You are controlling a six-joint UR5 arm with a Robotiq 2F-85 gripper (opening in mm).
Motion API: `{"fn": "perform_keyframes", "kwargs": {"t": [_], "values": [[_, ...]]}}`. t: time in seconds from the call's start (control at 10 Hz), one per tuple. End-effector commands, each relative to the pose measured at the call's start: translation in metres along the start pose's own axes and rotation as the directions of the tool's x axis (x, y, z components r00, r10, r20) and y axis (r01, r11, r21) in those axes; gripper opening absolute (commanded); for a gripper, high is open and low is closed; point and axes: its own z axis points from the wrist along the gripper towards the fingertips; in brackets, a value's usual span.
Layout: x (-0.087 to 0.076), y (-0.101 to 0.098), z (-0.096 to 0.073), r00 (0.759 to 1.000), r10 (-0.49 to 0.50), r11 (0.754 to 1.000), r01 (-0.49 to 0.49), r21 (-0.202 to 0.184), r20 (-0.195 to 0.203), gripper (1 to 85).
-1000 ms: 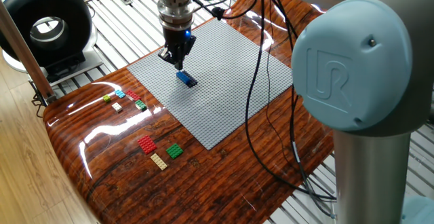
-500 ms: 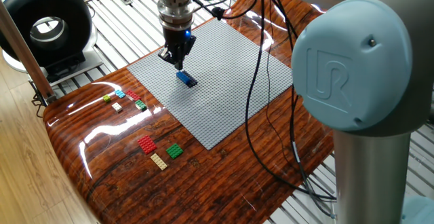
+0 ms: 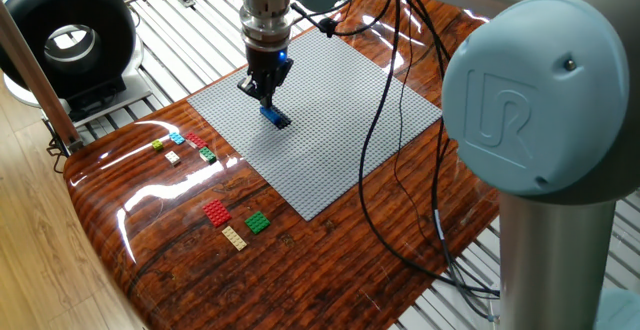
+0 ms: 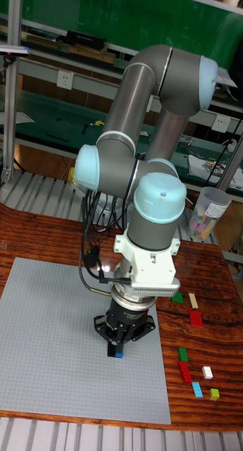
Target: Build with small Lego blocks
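A dark blue small Lego block [image 3: 275,118] [image 4: 118,354] lies on the grey baseplate [image 3: 330,140] [image 4: 51,338]. My gripper [image 3: 266,99] [image 4: 117,347] points straight down just above and behind it, its fingers drawn together with nothing between them. Whether the tips touch the block is unclear. Other small Lego blocks lie loose on the wooden table: a red one [image 3: 216,211], a green one [image 3: 258,222] and a tan one [image 3: 234,237] near the front. Further left is a cluster with a yellow-green one [image 3: 158,146], a light blue one [image 3: 177,138] and a white one [image 3: 173,157].
A black ring-shaped device [image 3: 65,35] stands off the table at the left. Black cables [image 3: 390,170] hang from the arm across the baseplate's right side. In the tall fixed view a plastic cup [image 4: 209,211] stands at the table's far right.
The gripper has shifted slightly down over the baseplate. The dark blue block has stayed where it was.
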Motion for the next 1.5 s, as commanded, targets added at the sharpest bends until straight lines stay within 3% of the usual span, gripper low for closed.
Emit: {"fn": "perform_keyframes", "kwargs": {"t": [0.0, 0.5, 0.9, 1.1, 1.3, 1.4], "values": [[0.000, -0.005, -0.011, 1.000, 0.003, 1.000, -0.003, 0.008, -0.022, 1.0], [0.000, -0.016, -0.014, 1.000, -0.009, 0.999, 0.010, 0.044, -0.028, 1.0], [-0.002, -0.016, -0.014, 1.000, 0.001, 0.999, 0.000, 0.047, -0.020, 1.0], [-0.008, -0.004, -0.015, 1.000, 0.028, 0.999, -0.028, 0.036, -0.007, 1.0], [-0.016, 0.024, -0.021, 0.995, 0.098, 0.993, -0.097, 0.068, -0.004, 1.0], [-0.016, 0.029, -0.018, 0.993, 0.120, 0.990, -0.120, 0.080, -0.002, 1.0]]}}
